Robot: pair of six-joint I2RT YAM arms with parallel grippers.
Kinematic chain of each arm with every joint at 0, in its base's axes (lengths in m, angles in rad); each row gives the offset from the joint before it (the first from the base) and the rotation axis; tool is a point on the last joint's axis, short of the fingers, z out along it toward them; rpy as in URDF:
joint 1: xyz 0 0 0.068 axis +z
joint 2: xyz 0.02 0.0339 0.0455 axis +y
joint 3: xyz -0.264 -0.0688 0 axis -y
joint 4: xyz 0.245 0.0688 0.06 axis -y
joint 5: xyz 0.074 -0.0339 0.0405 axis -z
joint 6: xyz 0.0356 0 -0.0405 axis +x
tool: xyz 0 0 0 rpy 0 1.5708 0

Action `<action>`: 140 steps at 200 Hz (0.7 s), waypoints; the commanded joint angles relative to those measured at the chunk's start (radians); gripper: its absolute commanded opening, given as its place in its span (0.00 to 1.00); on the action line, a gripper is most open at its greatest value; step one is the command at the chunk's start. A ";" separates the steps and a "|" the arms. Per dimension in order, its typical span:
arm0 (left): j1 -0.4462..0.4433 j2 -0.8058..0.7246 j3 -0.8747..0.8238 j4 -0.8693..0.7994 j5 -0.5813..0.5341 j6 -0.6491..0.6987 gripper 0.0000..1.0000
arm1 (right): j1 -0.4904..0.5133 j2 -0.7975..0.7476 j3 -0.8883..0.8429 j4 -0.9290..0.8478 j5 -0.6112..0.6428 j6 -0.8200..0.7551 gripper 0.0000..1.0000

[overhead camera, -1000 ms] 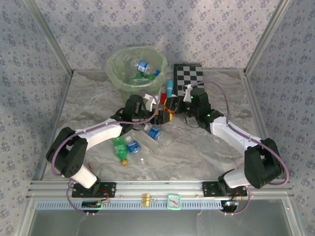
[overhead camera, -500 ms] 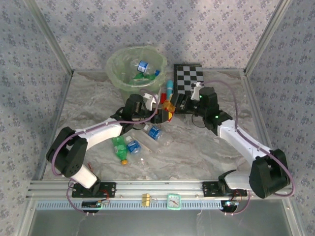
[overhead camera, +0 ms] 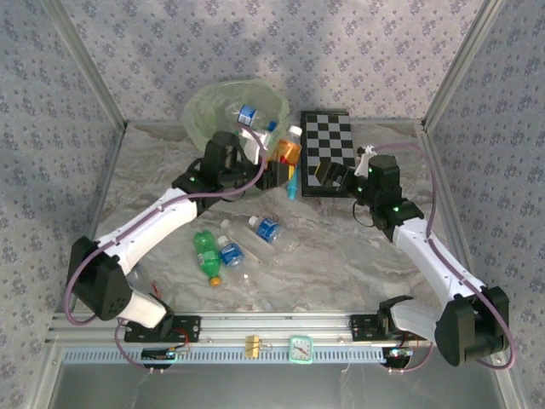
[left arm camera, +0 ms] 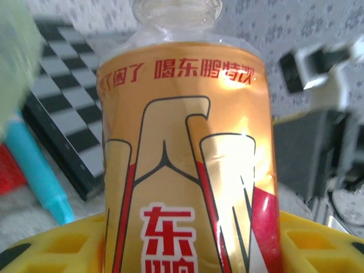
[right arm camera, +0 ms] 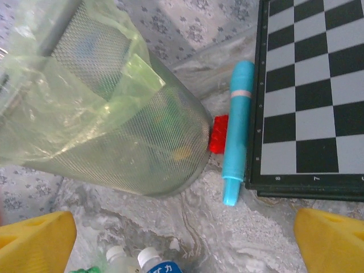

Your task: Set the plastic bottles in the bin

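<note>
Left gripper (overhead camera: 279, 169) is clamped on an orange bottle (overhead camera: 289, 150) at the bin's (overhead camera: 197, 115) four o'clock. Right gripper (overhead camera: 329, 175) stands wide apart at the checkerboard's (overhead camera: 328, 136) six o'clock edge.

grey floral walls (overhead camera: 341, 51) enclose a marbled tabletop (overhead camera: 341, 256) between aluminium posts (overhead camera: 452, 72).

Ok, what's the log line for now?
left jaws: shut on orange bottle | right jaws: open, empty | bottle: near bin, not in yet

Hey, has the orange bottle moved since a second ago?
Yes. The orange bottle, held in the left gripper, has gone from beside the checkerboard's near corner up along its left edge, toward the bin.
</note>
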 commanded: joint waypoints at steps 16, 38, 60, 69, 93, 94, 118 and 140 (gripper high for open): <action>0.069 -0.034 0.149 -0.125 -0.112 0.099 0.51 | -0.001 0.028 -0.010 -0.016 -0.009 -0.036 1.00; 0.125 -0.037 0.200 -0.132 -0.169 0.113 0.51 | 0.000 0.028 -0.017 -0.006 -0.011 -0.042 1.00; 0.167 -0.026 0.240 -0.144 -0.251 0.149 0.51 | 0.002 0.029 -0.025 0.003 -0.017 -0.041 1.00; 0.185 -0.015 0.256 -0.153 -0.274 0.156 0.51 | 0.003 0.031 -0.027 0.002 -0.020 -0.040 1.00; 0.223 0.033 0.303 -0.199 -0.317 0.166 0.53 | 0.003 0.034 -0.026 -0.008 -0.030 -0.038 1.00; 0.225 0.035 0.304 -0.200 -0.319 0.166 0.53 | 0.003 0.034 -0.026 -0.009 -0.031 -0.038 1.00; 0.235 0.087 0.347 -0.255 -0.339 0.178 0.53 | 0.003 0.032 -0.027 -0.023 -0.033 -0.039 1.00; 0.235 0.142 0.395 -0.298 -0.317 0.173 0.53 | 0.005 0.033 -0.026 -0.029 -0.037 -0.037 1.00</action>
